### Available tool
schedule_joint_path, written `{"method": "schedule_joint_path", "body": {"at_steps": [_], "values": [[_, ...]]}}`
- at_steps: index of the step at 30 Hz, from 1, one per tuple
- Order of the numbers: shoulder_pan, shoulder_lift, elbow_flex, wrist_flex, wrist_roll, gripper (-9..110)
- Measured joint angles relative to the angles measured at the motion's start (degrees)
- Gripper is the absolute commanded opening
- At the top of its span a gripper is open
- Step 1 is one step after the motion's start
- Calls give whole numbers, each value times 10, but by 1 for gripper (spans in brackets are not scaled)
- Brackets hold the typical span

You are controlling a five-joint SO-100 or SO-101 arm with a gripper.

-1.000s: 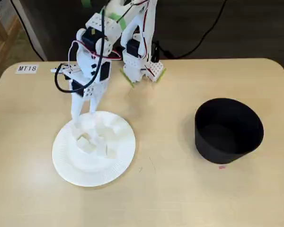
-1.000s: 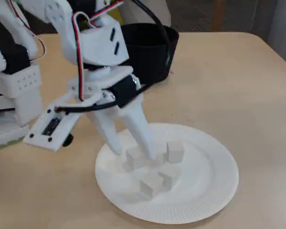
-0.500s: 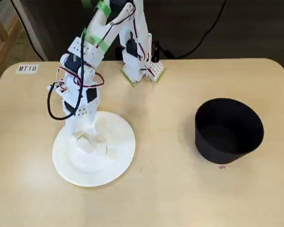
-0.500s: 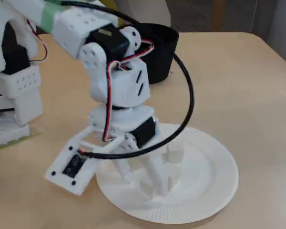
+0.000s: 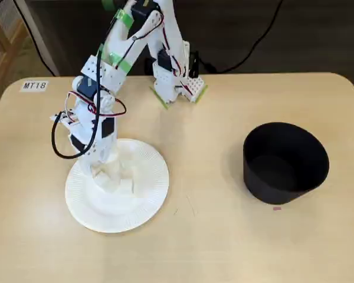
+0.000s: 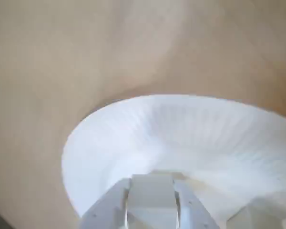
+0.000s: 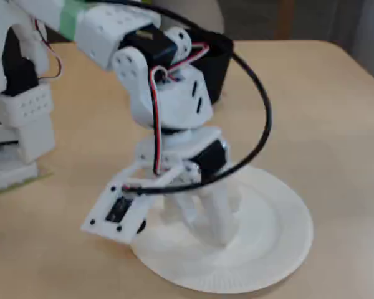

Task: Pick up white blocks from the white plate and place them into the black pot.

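Note:
The white plate (image 5: 146,203) lies on the left of the table in a fixed view. My gripper (image 5: 109,173) points down into the plate's middle. In the wrist view a white block (image 6: 151,198) sits snug between my fingers (image 6: 105,210), and both touch its sides above the plate (image 6: 133,124). Another white block (image 5: 127,186) lies just right of the gripper. From the other fixed view the gripper (image 7: 202,225) stands on the plate (image 7: 280,249) and hides the blocks. The black pot (image 5: 285,162) stands far right, apart from the arm, with nothing visible inside it, and its rim (image 7: 217,47) shows behind the arm.
The arm's base (image 5: 174,79) is clamped at the table's back edge. A black cable (image 5: 62,144) loops out left of the wrist. A label "MT18" (image 5: 33,85) sits at the back left. A small pink mark (image 5: 277,207) lies before the pot.
The arm lowered the gripper into the plate's middle. The fingers, spread wide a second ago, have closed in around one block.

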Motion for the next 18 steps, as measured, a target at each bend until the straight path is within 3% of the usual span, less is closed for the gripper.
{"method": "schedule_joint_path", "body": {"at_steps": [6,11,16,18], "values": [[-91,247,-37,107,10,-2],[-345,329,-127,260,45,-2],[-651,291,-109,198,54,-2],[-712,259,-85,149,44,-2]]}}
